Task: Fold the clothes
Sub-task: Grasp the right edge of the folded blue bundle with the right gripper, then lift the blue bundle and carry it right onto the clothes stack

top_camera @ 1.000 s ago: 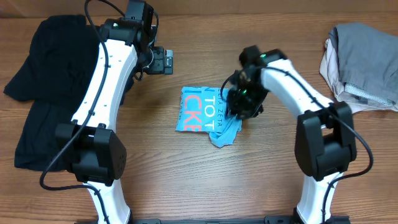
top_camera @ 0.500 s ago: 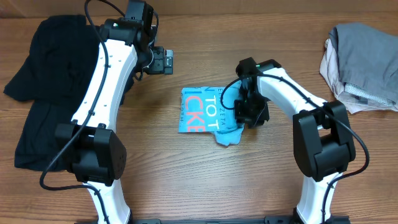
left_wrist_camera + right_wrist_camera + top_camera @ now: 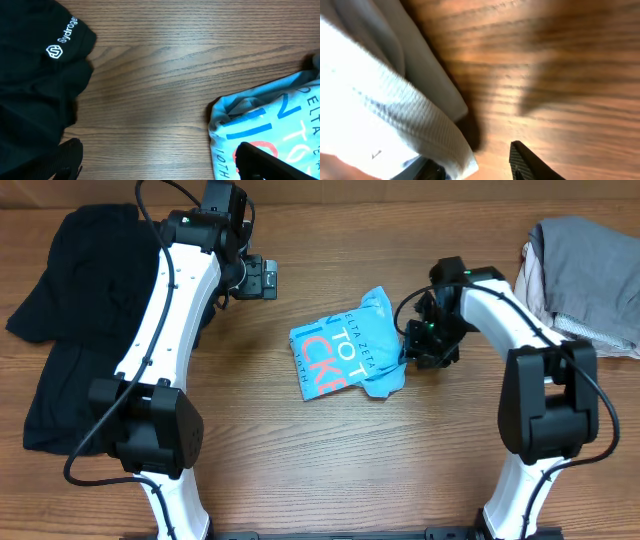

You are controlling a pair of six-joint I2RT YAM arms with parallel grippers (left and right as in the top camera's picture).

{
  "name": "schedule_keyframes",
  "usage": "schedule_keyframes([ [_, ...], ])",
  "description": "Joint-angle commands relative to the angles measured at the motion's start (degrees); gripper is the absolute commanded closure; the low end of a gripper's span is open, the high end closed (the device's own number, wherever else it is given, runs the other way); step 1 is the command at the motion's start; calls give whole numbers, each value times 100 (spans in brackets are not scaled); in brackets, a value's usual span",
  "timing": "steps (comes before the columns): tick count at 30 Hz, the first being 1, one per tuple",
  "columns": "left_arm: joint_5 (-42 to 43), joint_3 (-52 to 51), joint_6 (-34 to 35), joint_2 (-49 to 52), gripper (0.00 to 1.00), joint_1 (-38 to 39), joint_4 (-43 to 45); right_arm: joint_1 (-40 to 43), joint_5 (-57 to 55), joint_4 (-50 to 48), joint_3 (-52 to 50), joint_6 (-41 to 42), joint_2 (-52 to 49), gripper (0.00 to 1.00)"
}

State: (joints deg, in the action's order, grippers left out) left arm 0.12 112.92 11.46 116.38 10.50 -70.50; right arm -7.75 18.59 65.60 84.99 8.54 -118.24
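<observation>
One light blue T-shirt (image 3: 345, 352), crumpled, white and red lettering up, is lying mid-table (image 3: 300, 470). The right gripper (image 3: 408, 355) is sitting at its right edge, grip unclear. The left gripper (image 3: 262, 278) is gaping wide.

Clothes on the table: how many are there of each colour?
Blue T-shirt: 1
Black shirt: 1
Grey garment: 1
Beige garment: 1
Total: 4, though the stacked grey and beige pile may hide more.
</observation>
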Motion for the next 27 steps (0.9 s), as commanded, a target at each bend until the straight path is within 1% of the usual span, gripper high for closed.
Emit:
schedule_keyframes([
  [1,-98,-33,-116,20,0,-4,4,105,197,22,133,-710,678,51],
  [2,-98,-33,-116,22,0,-4,7,114,190,-37,138,-765,761,48],
  [3,-98,-33,-116,20,0,-4,7,114,190,-122,138,-839,844,41],
  [5,-98,-33,-116,20,0,-4,17,114,192,-348,138,-988,942,32],
  [9,-98,-33,-116,20,0,-4,33,111,214,-750,122,-1436,885,21],
  [14,-98,-33,-116,20,0,-4,31,28,367,-1073,120,-2004,577,15],
  [17,-98,-33,-116,20,0,-4,28,26,474,-1169,122,-2155,385,11],
  [20,-98,-33,-116,20,0,-4,31,26,542,-1272,120,-2277,181,11],
  [23,-98,-33,-116,22,0,-4,46,24,907,-1353,120,-2599,20,11],
  [27,-96,-33,-116,20,0,-4,50,-13,1067,-1464,120,-2680,-177,10],
])
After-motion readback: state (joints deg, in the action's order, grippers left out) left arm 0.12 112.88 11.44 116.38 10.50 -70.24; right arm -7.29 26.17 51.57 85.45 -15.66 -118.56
